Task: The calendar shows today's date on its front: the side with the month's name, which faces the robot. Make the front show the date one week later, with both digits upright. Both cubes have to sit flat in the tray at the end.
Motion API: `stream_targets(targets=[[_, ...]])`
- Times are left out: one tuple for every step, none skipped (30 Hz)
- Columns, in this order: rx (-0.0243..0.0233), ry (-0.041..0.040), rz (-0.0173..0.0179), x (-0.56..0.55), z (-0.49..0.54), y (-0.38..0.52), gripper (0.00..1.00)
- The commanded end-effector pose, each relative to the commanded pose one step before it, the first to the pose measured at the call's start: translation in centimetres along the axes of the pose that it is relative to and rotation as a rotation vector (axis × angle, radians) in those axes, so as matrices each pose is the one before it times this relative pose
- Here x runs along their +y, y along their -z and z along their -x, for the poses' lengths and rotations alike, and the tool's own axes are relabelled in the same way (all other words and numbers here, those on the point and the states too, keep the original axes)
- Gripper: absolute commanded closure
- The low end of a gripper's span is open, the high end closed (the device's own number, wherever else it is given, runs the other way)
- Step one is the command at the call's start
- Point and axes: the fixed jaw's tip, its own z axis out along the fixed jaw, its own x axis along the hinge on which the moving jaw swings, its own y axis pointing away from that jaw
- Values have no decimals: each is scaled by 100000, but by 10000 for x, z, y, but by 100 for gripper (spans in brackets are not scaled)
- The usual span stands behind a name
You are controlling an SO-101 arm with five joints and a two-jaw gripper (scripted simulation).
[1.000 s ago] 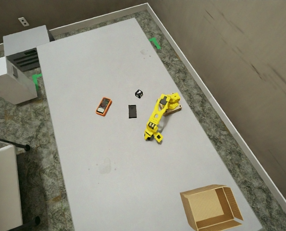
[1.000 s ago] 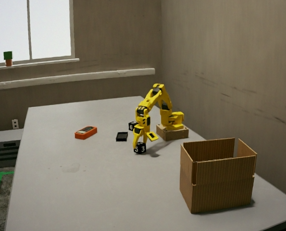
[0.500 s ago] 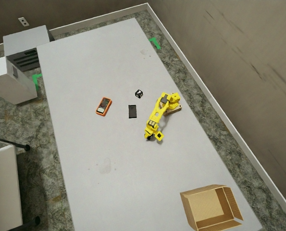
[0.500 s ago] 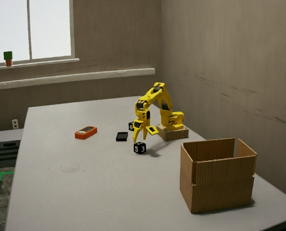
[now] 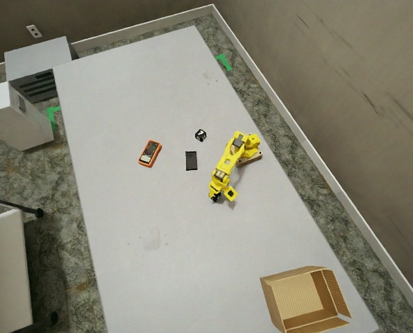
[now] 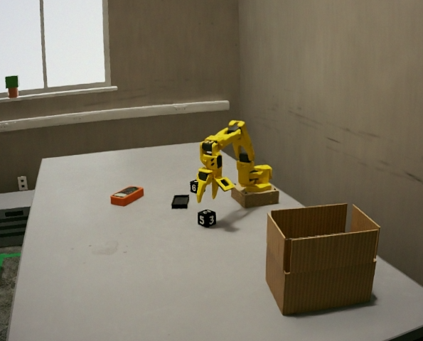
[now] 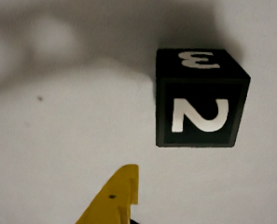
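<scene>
My gripper (image 6: 206,199) is open and hangs above one black cube (image 5: 214,196) (image 6: 206,218) (image 7: 199,114), with nothing between its fingers. This cube rests on the table, 2 on top and 5 and 3 on the sides facing the exterior camera. The wrist view shows its 2 and 3 beside one yellow fingertip. The other black cube (image 5: 200,134) (image 6: 193,186) stands on the table beyond the tray. One side shows a 6, and the gripper partly hides it in the exterior view. The black tray (image 5: 191,160) (image 6: 180,201) is empty. The month's name cannot be read.
An orange-framed meter (image 5: 149,153) (image 6: 127,195) lies on the table (image 5: 145,204) (image 6: 130,286) past the tray, away from the arm's base. An open cardboard box (image 5: 299,293) (image 6: 325,256) stands at the table's far corner from the cubes. The arm's wooden base block (image 5: 249,158) (image 6: 255,198) is near the wall-side edge.
</scene>
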Motion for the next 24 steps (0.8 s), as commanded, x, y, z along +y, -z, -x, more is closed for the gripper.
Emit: stream_targets(targets=[[-509, -253, -1759, -1912, -1791, 4681, 64], [0, 0, 0, 0, 0, 0, 64], [0, 0, 0, 0, 0, 0, 64], [0, 0, 0, 0, 0, 0, 64], [0, 0, 0, 0, 0, 0, 64], [0, 0, 0, 0, 0, 0, 64], [0, 0, 0, 0, 0, 0, 64], [0, 0, 0, 0, 0, 0, 64], [0, 0, 0, 0, 0, 0, 64], [0, 0, 0, 0, 0, 0, 64], [0, 0, 0, 0, 0, 0, 64], [0, 0, 0, 0, 0, 0, 64], [0, 0, 0, 0, 0, 0, 64], [0, 0, 0, 0, 0, 0, 64], [0, 0, 0, 0, 0, 0, 64], [-3, 0, -16, -15, 4, 36, 64], [-22, 0, -113, -87, 19, 227, 64], [-60, 0, -289, -230, 44, 567, 64], [-101, 0, -525, -408, 83, 1037, 64], [-161, 0, -798, -623, 123, 1582, 64], [-218, 0, -1099, -852, 172, 2176, 64], [-281, 0, -1413, -1094, 212, 2799, 64], [-342, 0, -1721, -1326, 270, 3421, 64], [-402, 0, -2023, -1555, 309, 4009, 64]])
